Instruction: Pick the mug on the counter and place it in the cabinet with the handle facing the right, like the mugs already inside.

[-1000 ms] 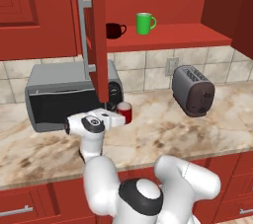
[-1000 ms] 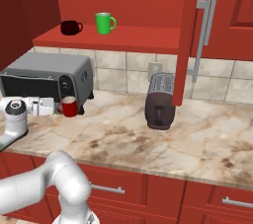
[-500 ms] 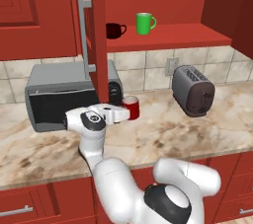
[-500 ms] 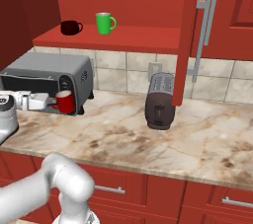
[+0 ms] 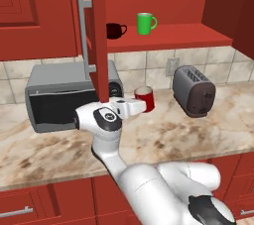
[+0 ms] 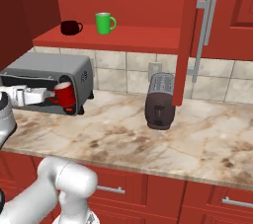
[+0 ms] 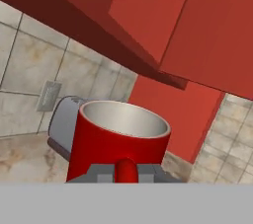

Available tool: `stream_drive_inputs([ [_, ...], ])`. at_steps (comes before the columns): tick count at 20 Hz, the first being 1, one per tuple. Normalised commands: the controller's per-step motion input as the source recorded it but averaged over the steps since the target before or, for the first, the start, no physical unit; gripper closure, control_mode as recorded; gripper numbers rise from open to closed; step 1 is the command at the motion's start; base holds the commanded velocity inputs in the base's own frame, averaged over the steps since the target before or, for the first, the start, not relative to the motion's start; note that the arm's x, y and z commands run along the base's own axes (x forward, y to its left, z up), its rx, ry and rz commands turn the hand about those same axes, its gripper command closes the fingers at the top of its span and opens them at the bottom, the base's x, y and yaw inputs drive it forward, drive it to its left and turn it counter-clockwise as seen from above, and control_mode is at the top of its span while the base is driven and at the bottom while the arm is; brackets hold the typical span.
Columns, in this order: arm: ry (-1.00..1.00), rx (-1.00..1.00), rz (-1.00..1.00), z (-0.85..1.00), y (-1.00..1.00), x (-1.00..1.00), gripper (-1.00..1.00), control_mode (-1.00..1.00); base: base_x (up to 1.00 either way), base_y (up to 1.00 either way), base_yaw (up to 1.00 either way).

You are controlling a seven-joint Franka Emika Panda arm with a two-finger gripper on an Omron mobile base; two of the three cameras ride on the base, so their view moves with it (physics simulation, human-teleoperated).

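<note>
Gripping the red mug [image 5: 145,98] by its handle [image 7: 126,170], we hold it upright above the counter [image 5: 163,135], end effector [image 5: 137,105] clamped tight.

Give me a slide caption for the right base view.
End effector holds the red mug above the counter, below the cabinet shelf.

A kitchen: red cabinet [image 5: 163,1], marbled counter [image 5: 198,130], toaster [image 5: 194,90], microwave [image 5: 54,95].
</note>
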Motion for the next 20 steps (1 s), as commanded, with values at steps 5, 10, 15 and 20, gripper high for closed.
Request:
stream_drive_inputs([
  [5, 0.01, -0.06, 0.18, 0.49, -0.27, -0.36, 1.00, -1.00, 0.00, 0.00, 0.00],
  [10, 0.05, -0.05, 0.21, 0.34, -0.21, -0.33, 1.00, -1.00, 0.00, 0.00, 0.00],
  [15, 0.08, -0.04, 0.20, 0.33, -0.19, -0.28, 1.00, -1.00, 0.00, 0.00, 0.00],
  [20, 0.12, -0.02, 0.22, 0.37, -0.16, -0.13, 1.00, -1.00, 0.00, 0.00, 0.00],
])
